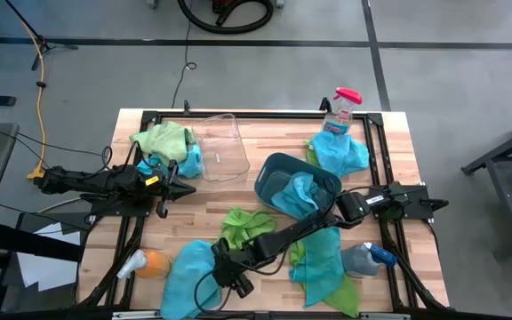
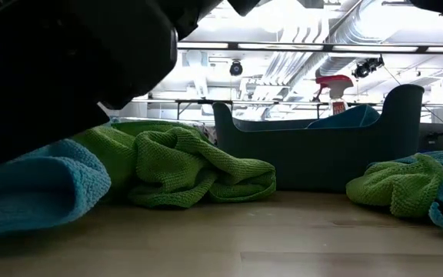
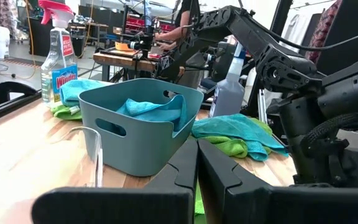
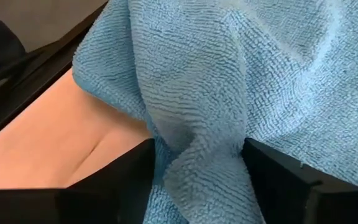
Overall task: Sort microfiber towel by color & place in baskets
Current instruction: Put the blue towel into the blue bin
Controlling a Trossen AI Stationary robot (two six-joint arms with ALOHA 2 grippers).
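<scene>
A light blue towel lies near the table's near edge, left of centre. My right gripper reaches down onto its right side and is closing on it. The dark teal basket at mid-table holds a blue towel. The clear basket stands farther left, with a green towel and a blue one beside it. My left gripper hovers shut by the clear basket, pointing at the teal basket. My right gripper has a raised fold of the blue towel between its two fingers, coming from above and pointing down. The fold bunches up in the gap. The rest of the towel lies on the table.
More towels lie about: a green one at the near middle, green and blue ones near right, a blue one far right. A red-capped spray bottle stands at the far edge; other bottles stand near the front.
</scene>
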